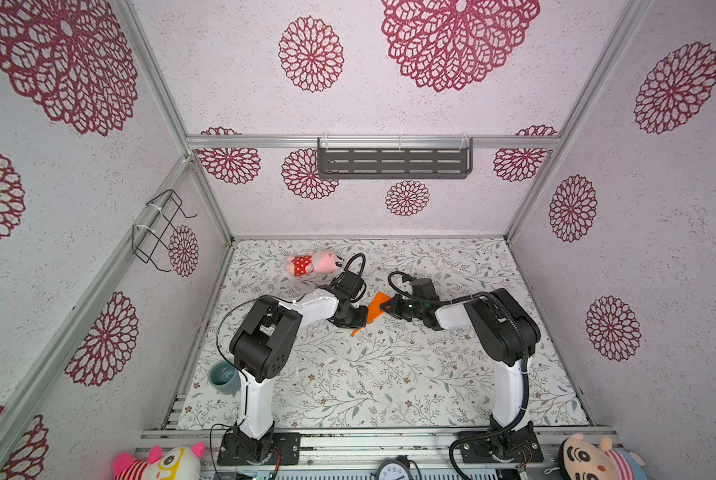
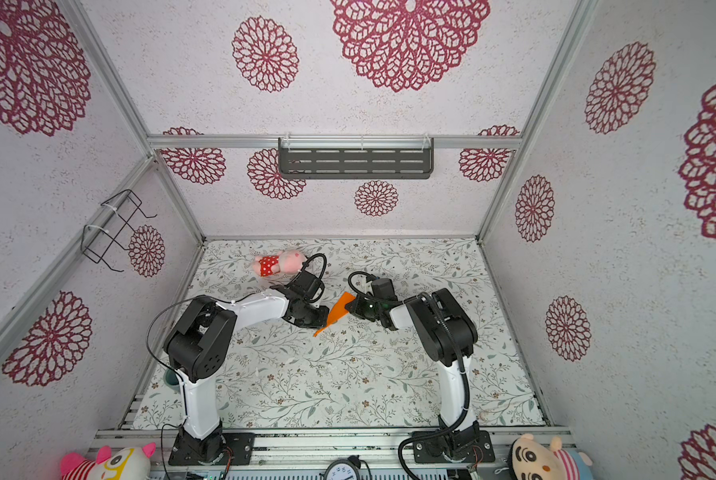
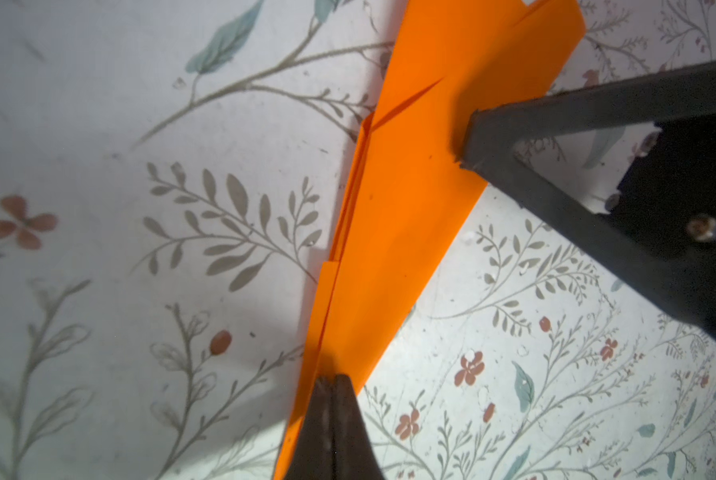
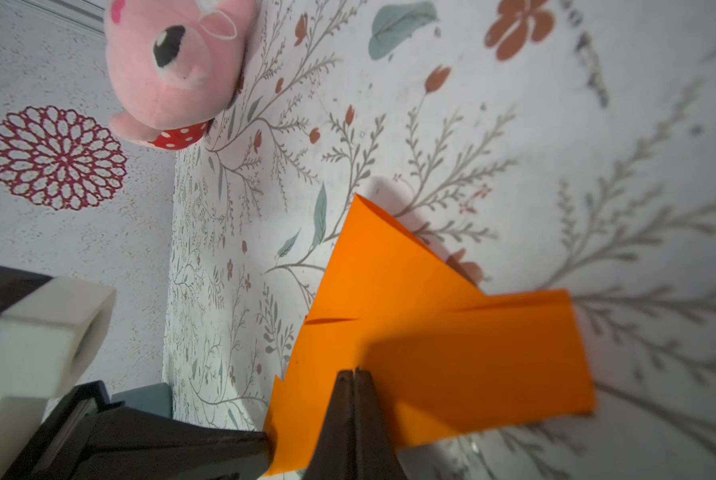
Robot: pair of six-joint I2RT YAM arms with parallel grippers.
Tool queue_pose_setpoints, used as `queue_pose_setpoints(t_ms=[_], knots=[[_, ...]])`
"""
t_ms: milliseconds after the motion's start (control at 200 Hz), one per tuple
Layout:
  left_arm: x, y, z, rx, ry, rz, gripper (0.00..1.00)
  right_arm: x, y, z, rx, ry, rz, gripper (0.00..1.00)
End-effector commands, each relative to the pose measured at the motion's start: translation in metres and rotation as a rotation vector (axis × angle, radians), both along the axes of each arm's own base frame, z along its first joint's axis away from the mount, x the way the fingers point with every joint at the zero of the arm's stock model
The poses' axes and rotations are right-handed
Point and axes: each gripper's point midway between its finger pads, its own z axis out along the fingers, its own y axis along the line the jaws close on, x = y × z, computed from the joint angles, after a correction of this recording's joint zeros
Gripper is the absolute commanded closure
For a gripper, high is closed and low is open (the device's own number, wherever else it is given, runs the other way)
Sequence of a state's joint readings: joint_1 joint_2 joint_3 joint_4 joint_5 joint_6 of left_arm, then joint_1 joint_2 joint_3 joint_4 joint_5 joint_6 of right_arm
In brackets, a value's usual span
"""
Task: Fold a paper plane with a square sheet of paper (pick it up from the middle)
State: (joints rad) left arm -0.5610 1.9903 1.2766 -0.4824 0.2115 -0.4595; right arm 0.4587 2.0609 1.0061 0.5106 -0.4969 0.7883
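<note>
The paper plane (image 1: pixel 375 310), a bright orange layered dart, is clamped between closed jaws: left gripper (image 3: pixel 331 384) toward the narrow end, right gripper (image 4: pixel 354 376) at the wide end.

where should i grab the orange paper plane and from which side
Probably the layered fold along the long edge of the paper plane, edge-on from that side, where the left gripper pinches it: layers stack stiff there; the wide tail is loose flaps.

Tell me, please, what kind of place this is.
Probably a robot test booth: aluminium frame bars hold papered walls, and the left arm and right arm stand bolted to a metal base rail.
</note>
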Motion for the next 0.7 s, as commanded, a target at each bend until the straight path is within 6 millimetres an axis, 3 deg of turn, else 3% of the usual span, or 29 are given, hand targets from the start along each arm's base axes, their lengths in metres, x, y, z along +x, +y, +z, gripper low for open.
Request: queue_pose_setpoints(t_ms=[0,60,305,690], knots=[[0.001,-0.011,0.010,-0.049,0.001,-0.044,1.00,-0.014,-0.015,-0.039,-0.085,0.113,-0.031,1.00],[0.009,-0.019,0.019,-0.080,-0.027,-0.047,0.99,-0.014,-0.016,-0.041,-0.084,0.119,-0.035,1.00],[0.021,-0.035,0.012,-0.044,-0.039,-0.107,0.98,-0.013,-0.012,-0.042,-0.056,0.130,-0.039,1.00],[0.022,-0.026,-0.008,0.105,-0.038,-0.136,1.00,-0.015,-0.015,-0.048,-0.057,0.151,-0.046,1.00]])
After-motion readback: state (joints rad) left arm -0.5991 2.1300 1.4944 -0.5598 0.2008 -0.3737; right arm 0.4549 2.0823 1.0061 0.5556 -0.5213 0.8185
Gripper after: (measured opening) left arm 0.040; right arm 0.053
